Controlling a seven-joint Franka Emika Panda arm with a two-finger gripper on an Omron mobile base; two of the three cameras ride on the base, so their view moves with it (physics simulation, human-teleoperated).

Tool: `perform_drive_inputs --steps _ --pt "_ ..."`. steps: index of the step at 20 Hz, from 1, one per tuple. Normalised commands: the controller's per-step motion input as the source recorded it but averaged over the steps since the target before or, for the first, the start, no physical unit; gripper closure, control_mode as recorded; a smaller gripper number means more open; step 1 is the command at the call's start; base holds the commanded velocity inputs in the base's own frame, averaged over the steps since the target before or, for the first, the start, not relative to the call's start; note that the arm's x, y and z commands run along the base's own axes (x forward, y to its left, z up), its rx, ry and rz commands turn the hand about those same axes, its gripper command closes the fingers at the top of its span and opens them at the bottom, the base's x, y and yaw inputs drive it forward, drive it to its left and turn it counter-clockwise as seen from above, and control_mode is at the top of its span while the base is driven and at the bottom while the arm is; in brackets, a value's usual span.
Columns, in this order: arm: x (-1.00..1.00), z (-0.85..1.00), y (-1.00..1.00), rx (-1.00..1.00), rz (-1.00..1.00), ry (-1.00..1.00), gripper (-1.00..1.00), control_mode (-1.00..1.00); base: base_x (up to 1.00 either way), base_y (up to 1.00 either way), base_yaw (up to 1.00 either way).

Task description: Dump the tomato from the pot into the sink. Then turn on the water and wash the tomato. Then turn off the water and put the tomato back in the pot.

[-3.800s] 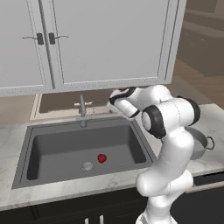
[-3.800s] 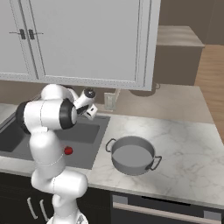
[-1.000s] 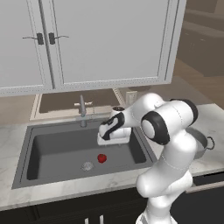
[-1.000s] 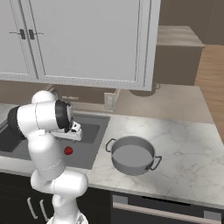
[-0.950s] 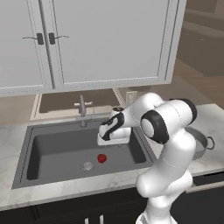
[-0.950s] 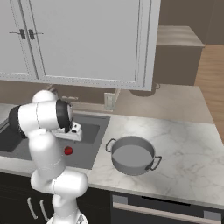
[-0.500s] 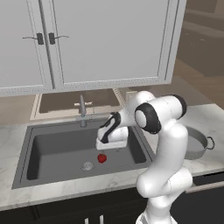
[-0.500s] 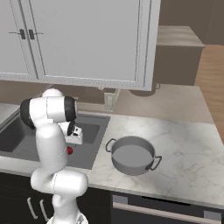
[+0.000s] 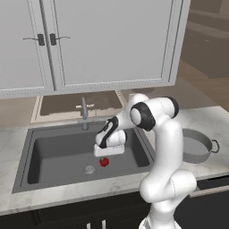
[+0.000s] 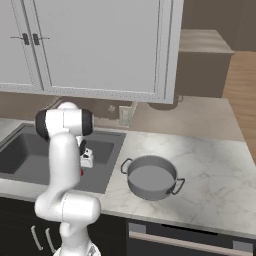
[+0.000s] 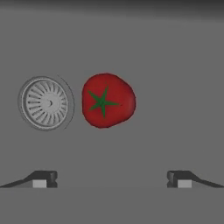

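Observation:
The tomato point(image 9: 104, 162) lies on the floor of the sink point(image 9: 53, 150), just right of the round drain point(image 9: 89, 169). My gripper point(image 9: 107, 154) hangs inside the basin near it, pointing down, a little above it. In the hand view the tomato point(image 11: 108, 100) sits with its green star up beside the drain point(image 11: 45, 103), and my gripper point(image 11: 111, 181) is open, its fingertips point(image 11: 41, 179) wide apart with nothing between them. The grey pot point(image 9: 197, 145) stands on the counter right of the sink; the right base view shows the pot point(image 10: 150, 177) holding nothing. No water is in view at the faucet point(image 9: 84, 109).
White wall cabinets point(image 9: 89, 44) hang above the sink. My own arm point(image 10: 62, 150) hides much of the basin in the right base view. The marble counter point(image 10: 210, 165) stretches to the right of the pot.
My hand has come down into the sink toward the tomato, and the arm has swung more upright. The tomato and pot have stayed put. The jaws stayed open.

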Motion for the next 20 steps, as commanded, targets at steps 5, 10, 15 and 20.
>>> perform_drive_inputs --steps 5,10,15,20 --pt "0.31 -0.35 0.11 0.0 0.01 0.06 -1.0 -1.0 0.0 0.0 0.0" --pt "0.37 -0.33 0.06 0.0 0.0 0.04 -1.0 -1.0 0.0 0.0 0.0" --pt "0.37 -0.3 0.03 0.0 0.0 0.01 -1.0 -1.0 0.0 0.0 0.0" --pt "0.12 -0.25 0.0 0.0 0.0 0.01 -1.0 -1.0 0.0 0.0 0.0"
